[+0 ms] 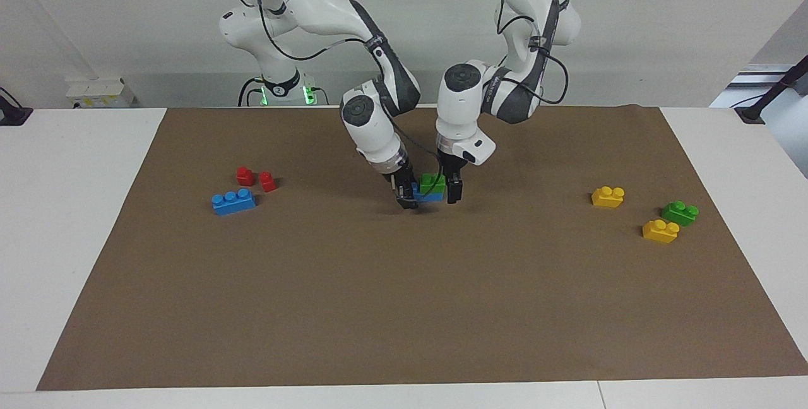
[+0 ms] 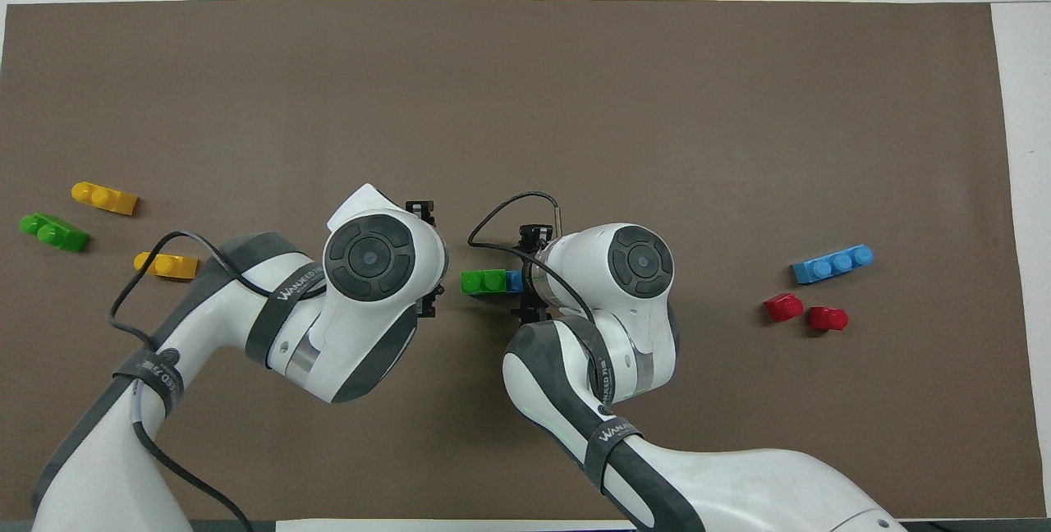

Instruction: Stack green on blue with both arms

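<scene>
At the middle of the brown mat (image 1: pixel 404 308), a green brick (image 1: pixel 433 182) sat stacked on a blue brick (image 1: pixel 429 195) between the two grippers
The left gripper (image 1: pixel 452 189) stood open just beside the stack, holding nothing; the right gripper (image 1: pixel 407 194) was open too, its fingers flanking the blue brick's end. A second blue brick (image 1: pixel 233 201) and two red pieces (image 1: pixel 255 178) lay toward the right arm's edge; a second green brick (image 1: pixel 680 213) and two yellow bricks (image 1: pixel 660 230) toward the left arm's edge
</scene>
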Robot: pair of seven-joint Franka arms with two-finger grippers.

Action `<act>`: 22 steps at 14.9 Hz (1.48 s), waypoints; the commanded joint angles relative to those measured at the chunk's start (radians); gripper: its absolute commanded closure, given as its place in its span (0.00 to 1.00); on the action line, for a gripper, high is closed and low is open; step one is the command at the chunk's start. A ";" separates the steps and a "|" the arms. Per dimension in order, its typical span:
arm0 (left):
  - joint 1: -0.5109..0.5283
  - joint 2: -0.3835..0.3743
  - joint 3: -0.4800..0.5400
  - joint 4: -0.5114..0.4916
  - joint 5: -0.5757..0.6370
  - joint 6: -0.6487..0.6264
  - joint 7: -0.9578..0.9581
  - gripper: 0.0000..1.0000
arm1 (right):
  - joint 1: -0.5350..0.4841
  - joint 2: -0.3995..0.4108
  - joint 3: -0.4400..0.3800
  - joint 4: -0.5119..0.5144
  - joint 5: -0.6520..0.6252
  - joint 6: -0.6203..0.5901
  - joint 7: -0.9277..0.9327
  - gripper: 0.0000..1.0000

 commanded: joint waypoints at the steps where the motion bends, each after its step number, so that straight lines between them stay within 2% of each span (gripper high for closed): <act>1: 0.047 -0.063 -0.004 -0.007 0.014 -0.074 0.087 0.00 | -0.025 -0.003 0.003 -0.012 0.027 0.008 -0.001 0.00; 3: 0.085 -0.093 -0.004 -0.006 0.011 -0.113 0.159 0.00 | -0.045 -0.008 0.000 -0.012 0.027 -0.026 -0.034 0.00; 6: 0.139 -0.110 -0.004 0.014 0.007 -0.166 0.297 0.00 | -0.127 -0.035 -0.001 -0.012 0.023 -0.121 -0.127 0.00; 10: 0.214 -0.129 -0.001 0.028 0.007 -0.199 0.521 0.00 | -0.293 -0.092 -0.007 -0.003 -0.012 -0.285 -0.437 0.00; 15: 0.309 -0.130 0.003 0.062 0.007 -0.242 0.888 0.00 | -0.473 -0.167 -0.007 0.098 -0.241 -0.513 -0.911 0.00; 17: 0.360 -0.130 0.003 0.078 0.007 -0.243 1.047 0.00 | -0.531 -0.228 -0.007 0.107 -0.302 -0.584 -1.083 0.00; 20: 0.432 -0.130 0.003 0.109 0.007 -0.277 1.349 0.00 | -0.585 -0.294 -0.007 0.155 -0.429 -0.700 -1.236 0.00; 22: 0.475 -0.129 0.003 0.143 0.005 -0.323 1.545 0.00 | -0.588 -0.330 -0.009 0.198 -0.470 -0.765 -1.376 0.00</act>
